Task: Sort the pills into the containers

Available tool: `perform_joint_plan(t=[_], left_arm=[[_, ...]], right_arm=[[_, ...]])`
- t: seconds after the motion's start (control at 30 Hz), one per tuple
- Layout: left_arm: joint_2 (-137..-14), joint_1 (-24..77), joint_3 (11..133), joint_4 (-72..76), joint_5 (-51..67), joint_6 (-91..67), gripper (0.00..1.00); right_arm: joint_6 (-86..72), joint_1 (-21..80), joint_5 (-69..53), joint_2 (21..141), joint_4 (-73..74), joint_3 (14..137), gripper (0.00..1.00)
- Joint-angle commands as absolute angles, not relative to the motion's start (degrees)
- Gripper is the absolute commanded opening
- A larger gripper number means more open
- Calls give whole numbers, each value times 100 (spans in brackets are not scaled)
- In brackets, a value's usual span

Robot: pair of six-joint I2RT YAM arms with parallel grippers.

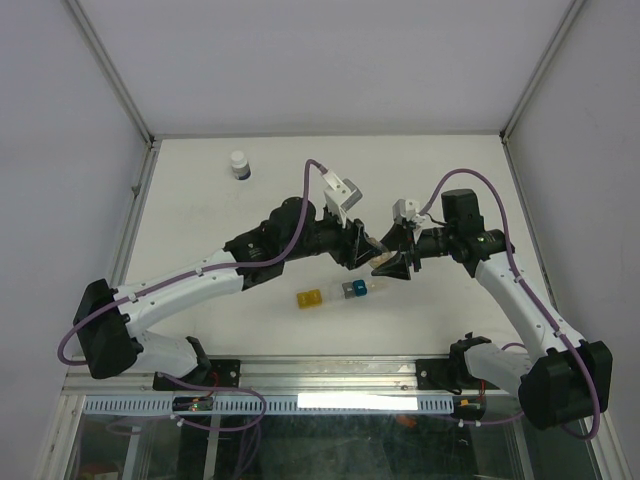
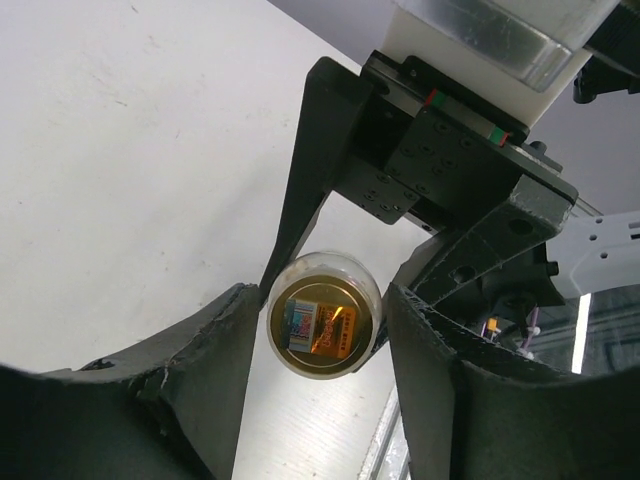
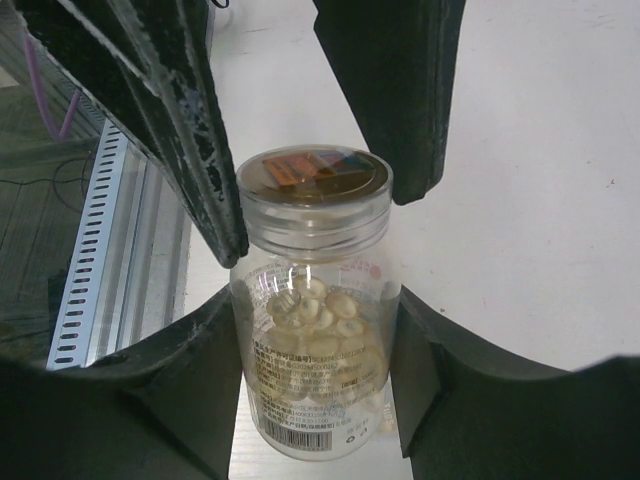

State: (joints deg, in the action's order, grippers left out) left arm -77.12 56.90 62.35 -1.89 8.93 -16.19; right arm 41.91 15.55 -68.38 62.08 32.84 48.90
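A clear vial (image 3: 315,380) holds a heap of pale tan pills (image 3: 320,310) and has a gold-topped cap (image 3: 313,172). My right gripper (image 3: 315,400) is shut on the vial's body and holds it above the table. My left gripper (image 2: 322,330) faces it, its fingers (image 3: 190,130) closing on both sides of the cap (image 2: 322,318). In the top view both grippers, the left (image 1: 362,250) and the right (image 1: 395,262), meet at mid-table with the vial (image 1: 384,263) between them. The pillbox strip (image 1: 340,293) lies just in front of them, with a yellow cube (image 1: 310,298), a blue cube (image 1: 356,290) and clear cubes.
A small white-capped dark bottle (image 1: 239,163) stands at the far left of the table. A metal rail (image 1: 330,372) runs along the near edge. White walls close in the table at the back and sides.
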Motion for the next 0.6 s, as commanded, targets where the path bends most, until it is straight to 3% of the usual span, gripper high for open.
perform_joint_plan(t=[0.0, 0.13, 0.27, 0.3, 0.43, 0.57], left_arm=[[-7724, 5680, 6556, -134, 1123, -1622, 49], [-7710, 5678, 6578, -160, 1251, -1448, 22], [-7691, 5665, 6558, -162, 1580, -1083, 4], [-7681, 5661, 6549, -161, 1604, -1035, 1], [-7663, 5593, 6526, -163, 1649, -1021, 0], [-7641, 5542, 6496, -159, 1635, -1057, 0]], right_arm=[[4157, 1529, -6970, 6073, 3069, 5001, 0], [4157, 1530, -6970, 6073, 3076, 5001, 0], [4149, 1530, -6970, 6065, 3076, 5000, 0], [4144, 1531, -6970, 6064, 3076, 5004, 5], [4093, 1532, -6957, 6047, 3035, 4991, 44], [4054, 1523, -6948, 6029, 2991, 4981, 73]])
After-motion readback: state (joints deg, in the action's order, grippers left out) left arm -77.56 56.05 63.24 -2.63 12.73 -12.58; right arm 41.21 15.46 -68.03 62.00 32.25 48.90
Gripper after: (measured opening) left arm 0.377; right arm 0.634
